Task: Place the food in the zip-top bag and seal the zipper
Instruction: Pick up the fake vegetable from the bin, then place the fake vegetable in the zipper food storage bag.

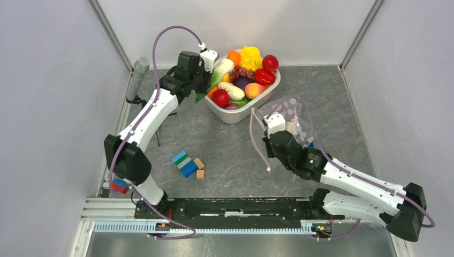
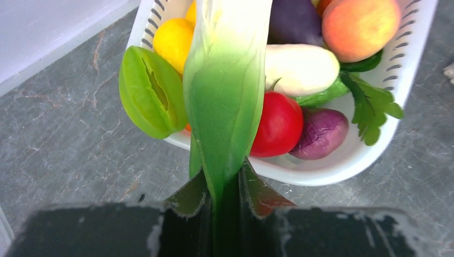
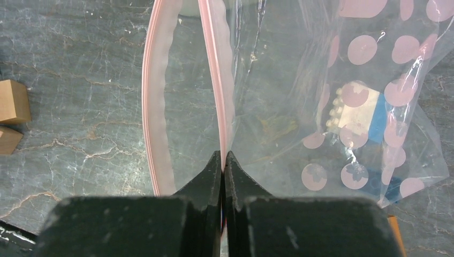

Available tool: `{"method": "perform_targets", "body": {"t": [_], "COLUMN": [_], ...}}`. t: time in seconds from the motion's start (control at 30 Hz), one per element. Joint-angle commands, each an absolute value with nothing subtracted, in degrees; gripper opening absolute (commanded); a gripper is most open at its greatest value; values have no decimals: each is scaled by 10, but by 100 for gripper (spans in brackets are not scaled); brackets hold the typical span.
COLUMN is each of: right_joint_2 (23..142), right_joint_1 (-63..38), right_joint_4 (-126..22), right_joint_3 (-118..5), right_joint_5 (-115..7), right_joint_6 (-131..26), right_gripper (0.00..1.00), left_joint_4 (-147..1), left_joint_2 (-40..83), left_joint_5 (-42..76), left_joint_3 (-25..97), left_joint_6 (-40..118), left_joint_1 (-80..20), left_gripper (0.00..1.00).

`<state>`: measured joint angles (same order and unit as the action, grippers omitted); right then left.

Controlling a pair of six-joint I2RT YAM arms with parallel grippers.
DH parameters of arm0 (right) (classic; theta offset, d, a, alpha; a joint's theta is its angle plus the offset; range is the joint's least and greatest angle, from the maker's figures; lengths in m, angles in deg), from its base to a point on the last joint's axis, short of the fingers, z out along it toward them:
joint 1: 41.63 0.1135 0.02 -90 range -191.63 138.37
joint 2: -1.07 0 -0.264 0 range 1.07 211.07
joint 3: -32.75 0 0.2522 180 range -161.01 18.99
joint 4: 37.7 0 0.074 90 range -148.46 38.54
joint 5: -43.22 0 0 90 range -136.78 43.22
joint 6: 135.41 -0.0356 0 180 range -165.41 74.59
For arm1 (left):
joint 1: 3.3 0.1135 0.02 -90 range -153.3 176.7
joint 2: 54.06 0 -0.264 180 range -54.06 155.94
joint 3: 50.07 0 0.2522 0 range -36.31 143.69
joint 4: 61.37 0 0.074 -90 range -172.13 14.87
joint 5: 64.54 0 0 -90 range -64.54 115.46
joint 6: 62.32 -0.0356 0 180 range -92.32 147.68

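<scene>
The food fills a white slotted basket at the back centre: tomato, peach, purple, yellow and white pieces. My left gripper is at the basket's left rim, shut on the green end of a green-and-white leek. In the left wrist view the leek runs from between my fingers, gripper, over the basket. The zip-top bag, clear with pink dots, lies right of centre. My right gripper is shut on its zipper, gripper; the mouth gapes open.
Blue, green and tan blocks lie front of centre, with tan ones at the right wrist view's left edge. A blue-and-cream block shows through the bag. A grey microphone stands at the left wall. Grey walls enclose the table.
</scene>
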<state>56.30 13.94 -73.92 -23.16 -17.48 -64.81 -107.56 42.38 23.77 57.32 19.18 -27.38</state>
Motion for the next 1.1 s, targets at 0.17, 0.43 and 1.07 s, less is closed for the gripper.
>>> {"method": "perform_targets", "body": {"t": [0.17,0.43,1.07], "right_joint_2": [538,535,560], "right_joint_1": [137,138,99], "right_joint_4": [-697,-687,-658], "right_joint_3": [-215,-213,-230], "right_joint_5": [-148,-145,-182], "right_joint_6": [-679,-686,-687], "right_gripper": [4,4,3], "left_joint_4": [-1036,-978,-887], "left_joint_2": [328,218,-2], "left_joint_5": [157,60,-2], "left_joint_3": [537,442,124], "left_joint_6": [227,298,474], "left_joint_1": [-272,-272,-422], "left_gripper": [2,2,2]}}
